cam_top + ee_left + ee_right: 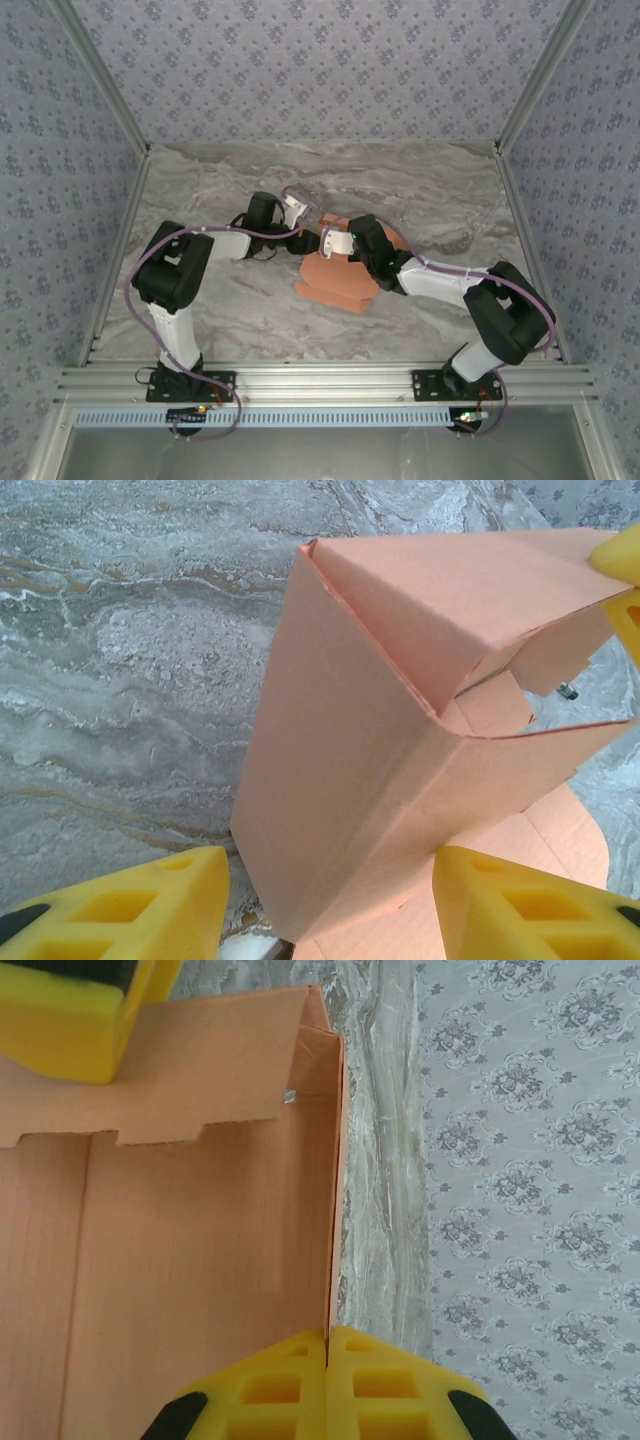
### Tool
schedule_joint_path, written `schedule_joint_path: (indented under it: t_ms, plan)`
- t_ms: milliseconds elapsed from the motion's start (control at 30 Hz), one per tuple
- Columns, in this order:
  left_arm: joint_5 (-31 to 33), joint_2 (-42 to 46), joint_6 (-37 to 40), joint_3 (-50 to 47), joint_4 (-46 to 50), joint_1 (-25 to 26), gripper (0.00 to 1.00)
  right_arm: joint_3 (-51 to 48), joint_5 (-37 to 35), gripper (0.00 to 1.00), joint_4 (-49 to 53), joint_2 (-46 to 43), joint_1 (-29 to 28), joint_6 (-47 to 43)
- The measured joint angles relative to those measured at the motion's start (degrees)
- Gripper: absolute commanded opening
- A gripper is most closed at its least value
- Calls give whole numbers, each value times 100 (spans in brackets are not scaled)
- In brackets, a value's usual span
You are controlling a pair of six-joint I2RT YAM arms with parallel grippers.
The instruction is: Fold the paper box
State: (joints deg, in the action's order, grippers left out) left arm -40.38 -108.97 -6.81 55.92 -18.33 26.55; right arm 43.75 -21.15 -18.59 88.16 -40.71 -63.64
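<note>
Paper box [338, 282] half-raised at mid-table, both arms crowded over it.

Marble table [220, 170] and patterned walls [300, 60] carry nothing else for you to dodge. Box lies between the arms: one long wall stood up, base sheet flat beneath, end flap [495, 705] loose inside. Right gripper [328, 1345] has its fingers pressed together on a raised wall's rim. Left gripper [330, 920] stands spread astride the wall, apparently not clamping. Step reads as wall-forming; next you'd likely seat that flap. Mind the grippers, they sit close enough to collide.
</note>
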Motion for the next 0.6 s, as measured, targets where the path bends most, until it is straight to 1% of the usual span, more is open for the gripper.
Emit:
schedule_joint_path:
  t_ms: [400,600]
  plan:
    - [680,0,13,15,-236,111,56,0,160,0,74,-24,79,192]
    - [1093,0,15,-11,-343,238,59,0,262,0,120,-87,83,240]
